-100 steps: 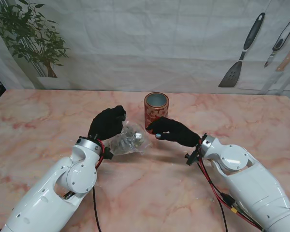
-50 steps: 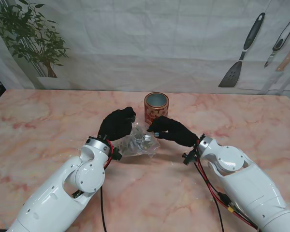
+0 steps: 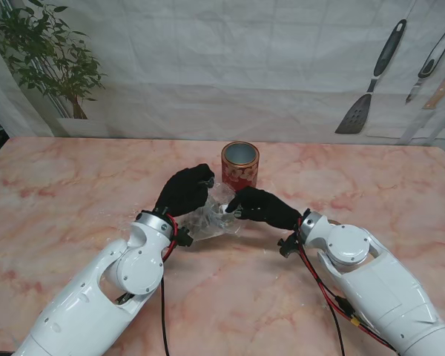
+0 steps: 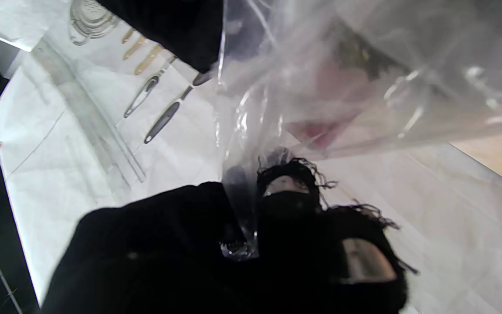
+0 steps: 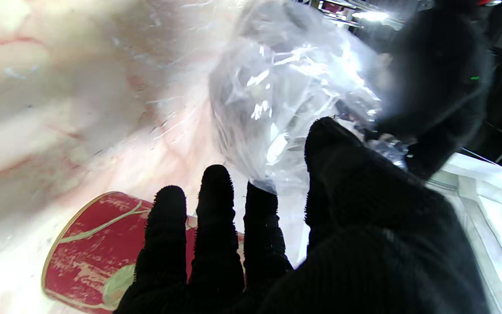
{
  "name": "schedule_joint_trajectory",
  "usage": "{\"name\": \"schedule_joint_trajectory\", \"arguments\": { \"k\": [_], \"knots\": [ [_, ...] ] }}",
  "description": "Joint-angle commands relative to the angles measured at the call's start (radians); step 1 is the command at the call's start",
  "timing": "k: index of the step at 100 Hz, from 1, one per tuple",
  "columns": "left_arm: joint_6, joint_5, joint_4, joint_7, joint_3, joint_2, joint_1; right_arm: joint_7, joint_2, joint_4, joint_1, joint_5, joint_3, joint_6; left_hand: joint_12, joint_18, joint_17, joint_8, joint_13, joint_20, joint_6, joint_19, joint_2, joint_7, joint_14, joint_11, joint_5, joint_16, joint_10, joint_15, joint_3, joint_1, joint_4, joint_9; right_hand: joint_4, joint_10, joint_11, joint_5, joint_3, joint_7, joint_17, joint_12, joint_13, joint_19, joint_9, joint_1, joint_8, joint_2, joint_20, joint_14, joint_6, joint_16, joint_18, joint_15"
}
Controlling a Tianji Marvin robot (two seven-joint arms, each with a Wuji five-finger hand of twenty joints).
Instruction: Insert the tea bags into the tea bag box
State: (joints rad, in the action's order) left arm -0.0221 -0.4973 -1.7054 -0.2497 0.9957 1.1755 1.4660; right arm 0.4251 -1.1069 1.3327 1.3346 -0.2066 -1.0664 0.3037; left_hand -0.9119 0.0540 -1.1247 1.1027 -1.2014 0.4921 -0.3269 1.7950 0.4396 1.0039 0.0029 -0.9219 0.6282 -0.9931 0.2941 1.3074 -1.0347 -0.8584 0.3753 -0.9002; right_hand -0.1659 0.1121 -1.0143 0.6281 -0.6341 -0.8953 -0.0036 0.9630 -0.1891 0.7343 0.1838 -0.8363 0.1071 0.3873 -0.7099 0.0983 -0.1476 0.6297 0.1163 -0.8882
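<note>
A clear plastic bag (image 3: pixel 210 216) holding tea bags hangs between my two black-gloved hands, just nearer to me than the red tea tin (image 3: pixel 240 165). The tin stands upright with its top open. My left hand (image 3: pixel 184 190) is shut on the bag's left edge, and the film is pinched between its fingers (image 4: pixel 277 205). My right hand (image 3: pixel 259 208) meets the bag's right edge. Its thumb (image 5: pixel 334 148) presses into the crumpled bag (image 5: pixel 286 96) while three fingers stay straight over the tin (image 5: pixel 89 248). The tea bags show only as dark shapes through the film.
The pink marble table (image 3: pixel 74 193) stretches wide on both sides. A potted plant (image 3: pixel 55 67) stands at the far left. A spatula (image 3: pixel 367 89) and other utensils hang on the back wall at the right.
My left hand carried the bag to the right, toward the tin. My right hand stayed about where it was and now touches the bag's right edge.
</note>
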Motion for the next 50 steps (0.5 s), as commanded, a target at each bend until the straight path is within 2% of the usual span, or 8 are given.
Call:
{"name": "schedule_joint_trajectory", "arguments": {
  "k": [1, 14, 24, 25, 33, 35, 41, 50],
  "knots": [
    [0.014, -0.007, -0.025, 0.025, -0.007, 0.004, 0.010, 0.008, -0.009, -0.009, -0.003, -0.012, 0.007, -0.013, -0.010, 0.429, 0.006, 0.000, -0.064, 0.018, -0.030, 0.254, -0.006, -0.004, 0.024, -0.036, 0.019, 0.004, -0.003, 0.167, -0.145, -0.124, -0.016, -0.051, -0.037, -0.008, -0.029, 0.000, -0.011, 0.001, -0.006, 0.017, 0.014, 0.028, -0.008, 0.015, -0.017, 0.022, -0.016, -0.003, -0.004, 0.016, -0.030, -0.033],
    [0.068, 0.000, -0.037, 0.051, -0.007, -0.004, 0.026, -0.031, -0.017, -0.023, -0.008, 0.006, 0.017, -0.012, -0.010, 0.428, 0.006, 0.001, -0.064, 0.018, -0.029, 0.254, -0.006, -0.005, 0.025, -0.035, 0.019, 0.003, -0.003, 0.166, -0.147, -0.125, -0.021, -0.049, -0.054, -0.007, -0.039, -0.001, -0.081, 0.052, -0.006, 0.023, 0.009, 0.053, -0.006, 0.088, 0.007, 0.070, -0.006, 0.000, 0.000, 0.019, -0.028, -0.051],
    [0.094, 0.003, -0.044, 0.080, -0.004, -0.013, 0.034, -0.039, -0.020, -0.032, -0.010, 0.006, 0.023, -0.004, -0.010, 0.428, 0.006, 0.001, -0.063, 0.017, -0.029, 0.254, -0.007, -0.005, 0.026, -0.033, 0.019, 0.003, -0.005, 0.165, -0.146, -0.125, -0.024, -0.049, -0.046, -0.004, -0.037, 0.000, -0.107, 0.088, -0.009, 0.022, 0.011, 0.060, -0.008, 0.135, 0.017, 0.094, -0.001, 0.003, 0.005, 0.019, -0.024, -0.052],
    [0.097, 0.004, -0.045, 0.083, -0.003, -0.013, 0.035, -0.039, -0.020, -0.032, -0.010, 0.006, 0.023, -0.004, -0.010, 0.428, 0.006, 0.001, -0.063, 0.017, -0.029, 0.254, -0.007, -0.005, 0.026, -0.033, 0.019, 0.003, -0.006, 0.165, -0.146, -0.126, -0.025, -0.048, -0.048, -0.003, -0.037, 0.002, -0.125, 0.109, -0.011, 0.022, 0.013, 0.062, -0.010, 0.149, 0.036, 0.101, 0.002, 0.003, 0.006, 0.019, -0.024, -0.052],
    [0.114, 0.015, -0.050, 0.110, 0.002, -0.019, 0.040, -0.044, -0.020, -0.032, -0.011, 0.014, 0.024, -0.005, -0.010, 0.426, 0.006, 0.002, -0.063, 0.017, -0.029, 0.253, -0.008, -0.006, 0.028, -0.033, 0.018, 0.003, -0.006, 0.163, -0.145, -0.127, -0.029, -0.049, -0.021, -0.003, -0.035, 0.000, -0.178, 0.175, -0.012, 0.023, 0.015, 0.067, -0.016, 0.191, 0.080, 0.128, 0.010, 0.003, 0.011, 0.019, -0.024, -0.052],
    [0.117, 0.016, -0.050, 0.113, 0.003, -0.020, 0.040, -0.043, -0.020, -0.033, -0.012, 0.015, 0.024, -0.006, -0.010, 0.426, 0.006, 0.001, -0.063, 0.017, -0.027, 0.253, -0.008, -0.007, 0.029, -0.032, 0.017, 0.003, -0.007, 0.163, -0.145, -0.127, -0.029, -0.048, -0.015, -0.004, -0.034, -0.001, -0.190, 0.205, -0.014, 0.023, 0.017, 0.068, -0.020, 0.197, 0.117, 0.131, 0.013, 0.001, 0.013, 0.018, -0.024, -0.052],
    [0.123, 0.020, -0.048, 0.123, 0.004, -0.022, 0.038, -0.041, -0.019, -0.032, -0.014, 0.017, 0.024, -0.009, -0.010, 0.425, 0.006, 0.002, -0.062, 0.016, -0.026, 0.252, -0.011, -0.009, 0.030, -0.032, 0.018, 0.002, -0.009, 0.161, -0.144, -0.127, -0.031, -0.047, 0.035, -0.007, -0.036, -0.017, -0.225, 0.239, -0.014, 0.025, 0.019, 0.070, -0.026, 0.206, 0.159, 0.142, 0.015, -0.002, 0.014, 0.019, -0.027, -0.053],
    [0.128, 0.031, -0.046, 0.131, 0.005, -0.023, 0.035, -0.028, -0.014, -0.029, -0.017, 0.021, 0.025, -0.007, -0.011, 0.422, 0.007, 0.003, -0.063, 0.015, -0.026, 0.251, -0.011, -0.009, 0.032, -0.031, 0.018, 0.002, -0.009, 0.159, -0.142, -0.128, -0.033, -0.047, 0.043, -0.018, -0.032, -0.065, -0.242, 0.262, -0.012, 0.024, 0.023, 0.069, -0.041, 0.183, 0.168, 0.152, 0.017, -0.008, 0.007, 0.018, -0.030, -0.050]
  ]
}}
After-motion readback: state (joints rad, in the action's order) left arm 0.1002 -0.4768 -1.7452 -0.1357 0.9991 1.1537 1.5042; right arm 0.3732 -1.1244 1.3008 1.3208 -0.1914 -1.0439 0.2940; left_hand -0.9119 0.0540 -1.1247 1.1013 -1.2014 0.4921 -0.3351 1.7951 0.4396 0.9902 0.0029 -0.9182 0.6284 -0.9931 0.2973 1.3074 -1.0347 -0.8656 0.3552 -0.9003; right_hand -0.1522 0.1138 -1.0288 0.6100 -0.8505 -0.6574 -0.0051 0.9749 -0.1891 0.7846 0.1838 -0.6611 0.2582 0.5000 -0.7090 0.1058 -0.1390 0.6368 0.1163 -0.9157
